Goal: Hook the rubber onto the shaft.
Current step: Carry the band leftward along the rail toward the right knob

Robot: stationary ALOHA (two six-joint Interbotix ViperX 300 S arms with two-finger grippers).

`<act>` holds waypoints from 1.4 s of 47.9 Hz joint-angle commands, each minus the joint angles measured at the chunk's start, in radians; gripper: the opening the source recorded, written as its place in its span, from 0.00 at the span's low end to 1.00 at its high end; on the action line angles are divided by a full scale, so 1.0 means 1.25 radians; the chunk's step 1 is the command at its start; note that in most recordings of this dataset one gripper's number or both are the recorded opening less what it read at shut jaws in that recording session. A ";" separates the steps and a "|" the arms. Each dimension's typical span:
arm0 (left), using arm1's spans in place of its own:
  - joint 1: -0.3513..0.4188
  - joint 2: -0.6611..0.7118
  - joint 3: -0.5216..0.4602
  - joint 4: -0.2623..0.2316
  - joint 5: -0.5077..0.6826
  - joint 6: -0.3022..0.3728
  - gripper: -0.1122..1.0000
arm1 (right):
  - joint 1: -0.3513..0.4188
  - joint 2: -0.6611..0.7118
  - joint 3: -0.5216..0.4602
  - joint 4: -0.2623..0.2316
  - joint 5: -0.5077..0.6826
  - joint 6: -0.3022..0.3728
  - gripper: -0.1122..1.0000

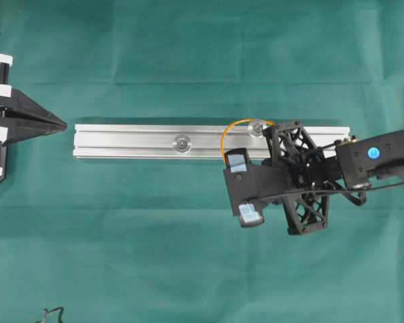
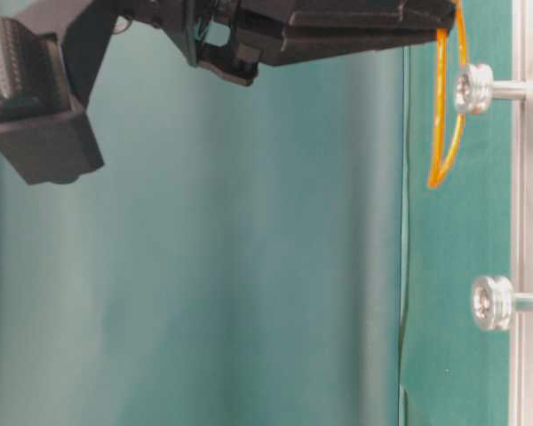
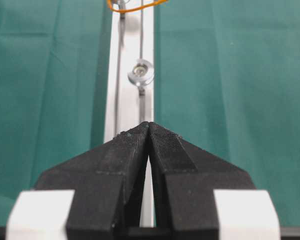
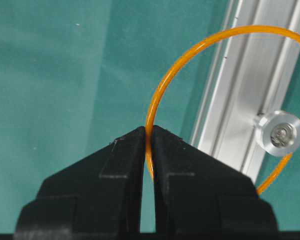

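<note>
A green cloth (image 1: 188, 256) covers the whole table, with soft folds in it. Nothing of the room beyond the cloth can be seen, and no container is in view.

One long aluminium rail (image 1: 128, 141) lies on the cloth, and everything else is placed around it. Two round metal shafts stand up from the rail: one shaft (image 1: 182, 142) near its middle and the other shaft (image 1: 256, 127) nearer the end on the side of the right arm.

There are two black arms. The right gripper (image 4: 149, 131) hangs over the end part of the rail, close to the second shaft. Its claw is pressed together and pinches the rubber band (image 4: 200, 50) between the two tips. The left gripper (image 3: 149, 125) is just off the opposite end of the rail, pointing along it, apart from both shafts. Its claw is pressed together with nothing between the tips.

There is one rubber band, thin and orange. It hangs in the air from the right claw as an open loop. In the right wrist view the second shaft (image 4: 280, 134) shows inside the loop. From the table-level view the band (image 2: 446, 115) is just beside the head of that shaft (image 2: 473, 88); whether they touch I cannot tell.
</note>
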 commanded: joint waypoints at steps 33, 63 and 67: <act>-0.002 0.005 -0.023 0.002 -0.002 0.000 0.10 | 0.049 -0.005 -0.026 0.020 -0.001 0.044 0.16; -0.002 0.006 -0.023 0.002 -0.002 -0.001 0.10 | 0.053 -0.005 -0.026 0.022 -0.001 0.187 0.16; -0.002 0.005 -0.025 0.002 -0.002 -0.001 0.10 | 0.053 -0.005 -0.026 0.027 -0.001 0.241 0.16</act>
